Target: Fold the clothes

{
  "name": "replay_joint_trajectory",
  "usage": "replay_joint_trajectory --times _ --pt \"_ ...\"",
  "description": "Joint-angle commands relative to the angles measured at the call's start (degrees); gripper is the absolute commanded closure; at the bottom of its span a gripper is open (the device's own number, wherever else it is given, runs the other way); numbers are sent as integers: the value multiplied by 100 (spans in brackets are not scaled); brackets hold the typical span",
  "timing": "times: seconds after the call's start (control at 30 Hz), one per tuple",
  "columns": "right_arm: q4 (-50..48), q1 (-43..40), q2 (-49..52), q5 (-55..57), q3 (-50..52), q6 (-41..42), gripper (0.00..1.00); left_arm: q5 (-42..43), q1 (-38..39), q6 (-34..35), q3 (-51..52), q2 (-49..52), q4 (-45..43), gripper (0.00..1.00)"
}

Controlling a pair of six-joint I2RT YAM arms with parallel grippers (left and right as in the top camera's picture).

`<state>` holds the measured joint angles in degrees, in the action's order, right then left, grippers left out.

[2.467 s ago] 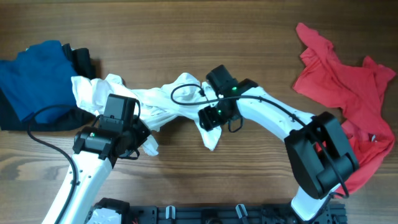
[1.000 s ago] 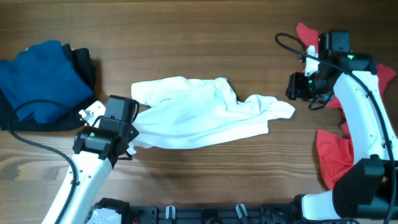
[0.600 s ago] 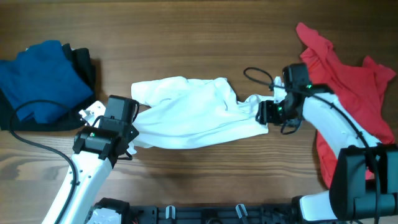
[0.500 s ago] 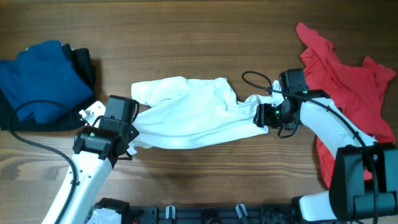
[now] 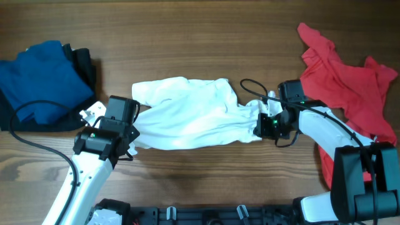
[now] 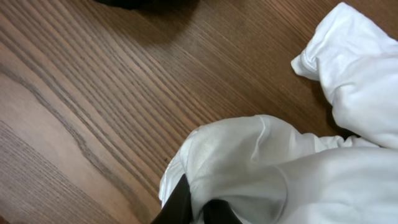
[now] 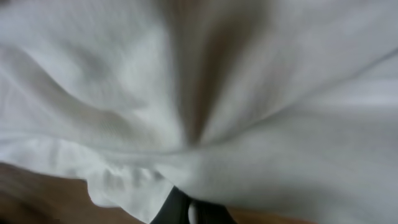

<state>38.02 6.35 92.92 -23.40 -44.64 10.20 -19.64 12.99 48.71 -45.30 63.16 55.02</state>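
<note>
The white T-shirt [image 5: 187,119] of the clothes lies crumpled and stretched out across the middle of the table. My left gripper [image 5: 134,136] is shut on its left edge; in the left wrist view the dark fingertips [image 6: 180,205] pinch a fold of white cloth [image 6: 261,174]. At the shirt's right end my right gripper [image 5: 262,125] is shut on the bunched cloth. The right wrist view is filled with blurred white cloth [image 7: 205,93], with the gripper [image 7: 189,213] pressed into it at the bottom edge. No chest print shows.
A red garment [image 5: 350,81] lies spread at the right, partly under my right arm. At the left a blue garment [image 5: 37,78] rests on a black one [image 5: 82,62]. Bare wood runs along the back and in front of the white shirt.
My right gripper came leftward from beside the red garment to the white shirt's right end and shut on it, bunching that end inward. The left arm shifted a little leftward, then held still.
</note>
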Motion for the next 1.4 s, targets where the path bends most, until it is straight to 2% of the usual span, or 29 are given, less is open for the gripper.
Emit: replay_joint_trajectory --times 0.0,0.07,0.13,0.23,0.33,0.43,0.47,0.5,0.8,1.03,1.17,1.37 --pt "1259 15 -350 -208 -787 -15 96 -35 -42 -31 20 -15 -13 94" --pt "2378 -15 -461 -179 -1486 -4 96 -35 -42 -31 20 -15 -15 94" --pt "3082 -81 -476 166 -2271 -142 96 -35 -42 -31 20 -15 -31 94" --pt "2951 -269 -461 1283 -3171 238 96 -35 -42 -31 20 -15 -61 94" --pt "2319 -546 -409 1784 -3318 695 92 -31 -42 -31 20 -15 -37 94" --pt "2243 -671 -205 1703 -3174 623 50 -33 -42 -31 20 -15 31 94" --pt "2245 -671 -149 1707 -3121 573 43 -33 -42 -31 20 -15 37 94" --pt "2258 -656 -68 1700 -3058 472 41 -33 -42 -31 20 -15 37 94" --pt "2516 -595 138 1567 -2275 354 43 -33 -42 -31 20 -15 -11 93" --pt "1436 -271 138 680 -1392 -210 49 -33 -42 -31 20 -15 -17 93" --pt "811 -160 138 573 -1071 -195 55 -33 -42 -31 20 -15 -11 93" --pt "525 -153 138 577 -896 -79 56 -31 -42 -31 20 -15 -13 93"
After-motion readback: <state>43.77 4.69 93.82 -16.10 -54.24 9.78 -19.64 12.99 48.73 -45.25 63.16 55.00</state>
